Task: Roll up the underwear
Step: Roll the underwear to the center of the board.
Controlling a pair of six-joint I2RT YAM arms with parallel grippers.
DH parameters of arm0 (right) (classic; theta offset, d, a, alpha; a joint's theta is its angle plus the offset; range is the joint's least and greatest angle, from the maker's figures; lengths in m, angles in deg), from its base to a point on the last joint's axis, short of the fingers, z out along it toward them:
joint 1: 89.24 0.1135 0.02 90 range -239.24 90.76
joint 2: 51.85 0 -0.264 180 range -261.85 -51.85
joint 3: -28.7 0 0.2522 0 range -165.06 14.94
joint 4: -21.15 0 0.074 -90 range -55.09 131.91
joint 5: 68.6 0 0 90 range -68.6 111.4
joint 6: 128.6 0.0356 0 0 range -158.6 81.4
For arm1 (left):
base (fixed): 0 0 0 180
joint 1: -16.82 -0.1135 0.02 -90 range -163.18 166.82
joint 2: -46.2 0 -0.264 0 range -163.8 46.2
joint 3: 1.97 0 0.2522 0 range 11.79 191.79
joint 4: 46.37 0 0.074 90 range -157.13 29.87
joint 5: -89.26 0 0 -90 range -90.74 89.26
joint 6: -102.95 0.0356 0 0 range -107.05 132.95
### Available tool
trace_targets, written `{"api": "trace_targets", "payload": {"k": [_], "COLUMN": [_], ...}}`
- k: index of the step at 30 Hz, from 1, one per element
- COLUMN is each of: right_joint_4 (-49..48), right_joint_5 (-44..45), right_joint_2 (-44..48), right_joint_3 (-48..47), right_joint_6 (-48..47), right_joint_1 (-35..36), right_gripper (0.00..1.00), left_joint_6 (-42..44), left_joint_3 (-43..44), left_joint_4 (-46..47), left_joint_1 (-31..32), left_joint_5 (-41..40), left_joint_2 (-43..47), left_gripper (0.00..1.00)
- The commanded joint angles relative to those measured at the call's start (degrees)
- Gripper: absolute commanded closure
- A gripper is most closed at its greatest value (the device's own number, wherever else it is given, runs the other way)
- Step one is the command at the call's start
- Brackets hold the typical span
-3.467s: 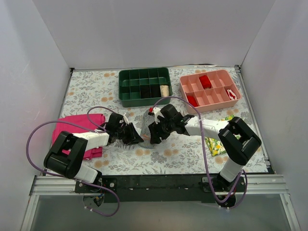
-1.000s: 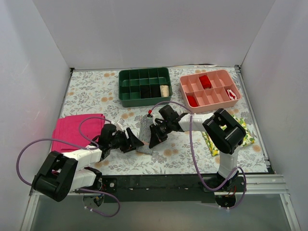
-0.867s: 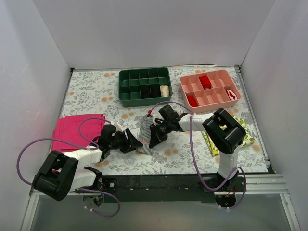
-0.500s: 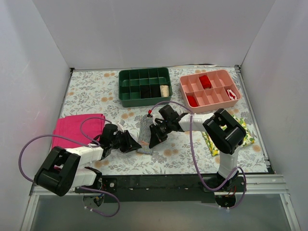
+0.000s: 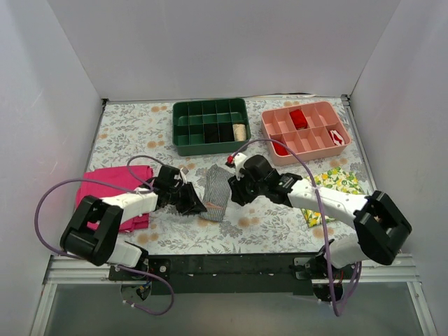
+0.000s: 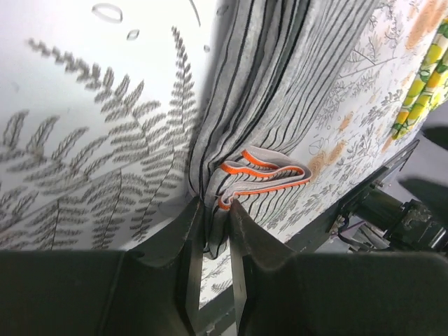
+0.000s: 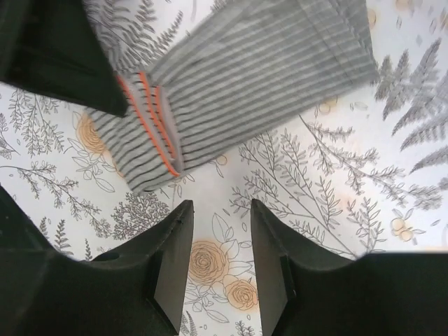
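**Pinching the underwear (image 5: 218, 190) in front of the green tray (image 5: 210, 126)**

The underwear lies as a long folded strip on the flowered table (image 5: 266, 229), just on the near side of the green tray. The left gripper (image 6: 212, 210), nearer than the tray's left half, clamps its fingers tight on the strip's orange-trimmed end. The right gripper (image 7: 222, 208) hangs just beside the strip's other edge, fingers spread, gripping nothing.
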Motion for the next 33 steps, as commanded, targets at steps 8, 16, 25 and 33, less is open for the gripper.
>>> {"api": "trace_targets", "payload": {"k": [8,16,25,33], "right_joint_4": [-4.2,-7.6,-9.7,-12.5], "right_joint_5": [24.1,28.3,29.2,31.8], "right_joint_2": [1.0,-3.7,-9.1,-12.8], "right_joint_3": [0.0,-0.6,-4.2,-4.2], "right_joint_6": [-13.9,-18.2,-21.1,-22.4], "right_joint_1": [21.1,26.5,31.8,32.9], "right_gripper": [0.54,0.54,0.53,0.53], "left_joint_6": [9.7,13.0,14.3,14.9], "left_joint_3": [15.3,19.8,21.3,21.6], "left_joint_4": [-22.8,-27.9,-29.1,-29.3], "left_joint_1": [-0.1,-0.5,-1.3,-1.7], "left_joint_5": [-0.4,1.2,1.6,2.1], "left_joint_2": [-11.4,-14.8,-15.3,-15.5], "left_gripper": [0.99,1.0,1.0,1.0]}}
